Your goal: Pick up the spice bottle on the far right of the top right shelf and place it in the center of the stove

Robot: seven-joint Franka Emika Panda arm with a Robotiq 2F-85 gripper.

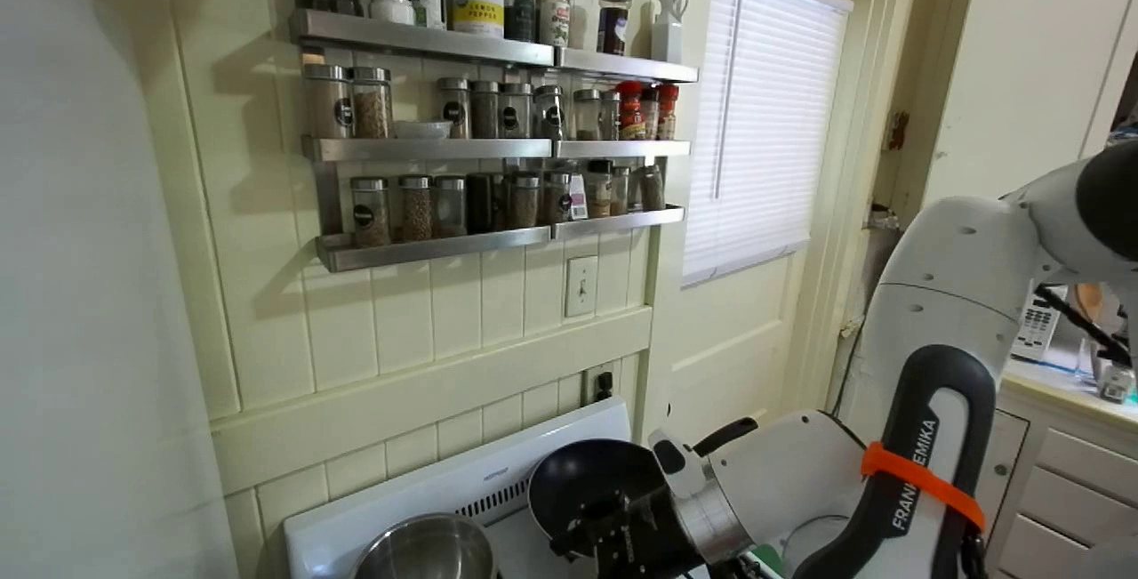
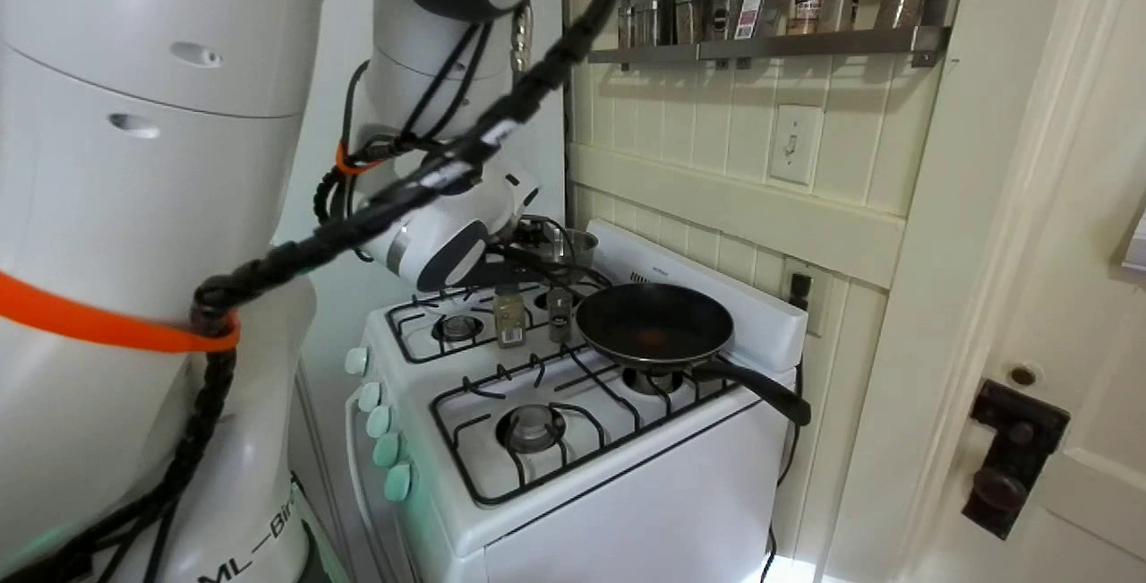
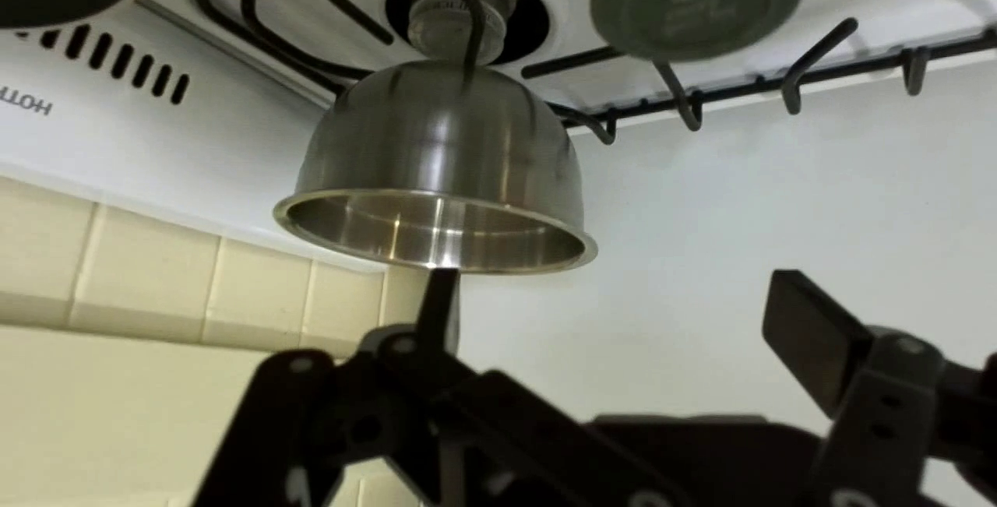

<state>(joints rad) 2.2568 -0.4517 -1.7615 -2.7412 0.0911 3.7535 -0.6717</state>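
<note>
The stove is finished in white, its grates in black, its knobs in mint green. The frying pan is coloured black, with a reddish spot. Silvery grey is shown by the shelf. The wall is painted pale yellow, lined with vertical grooves. The white arm is banded by an orange strap. What may be a jar lid is coloured dull green.

PLACE: kitchen | SIGNS: white stove, frying pan — 3-tier shelf, spice jars — drawers

Tool spread wide; steel bowl on stove.
</note>
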